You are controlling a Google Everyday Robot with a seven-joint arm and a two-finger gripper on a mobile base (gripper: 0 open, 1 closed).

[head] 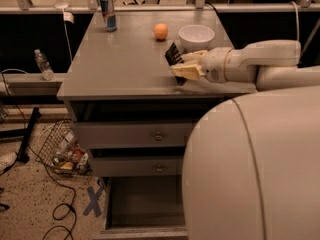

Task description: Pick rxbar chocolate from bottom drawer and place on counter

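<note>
My gripper (182, 65) is over the right part of the grey counter (120, 64), just in front of the white bowl. It is shut on the rxbar chocolate (173, 53), a dark flat bar that sticks out tilted to the upper left of the pale fingers (187, 72). The gripper's lower edge is close to the counter top; I cannot tell whether the bar touches it. The bottom drawer (145, 204) stands pulled open below, its dark interior showing nothing inside.
A white bowl (196, 35), an orange ball (160, 31) and a blue-and-silver can (107, 14) stand at the back of the counter. Two shallower knobbed drawers (150, 134) sit slightly open. My pale body (250, 174) fills the lower right. A wire basket (62, 149) and cables lie on the floor at left.
</note>
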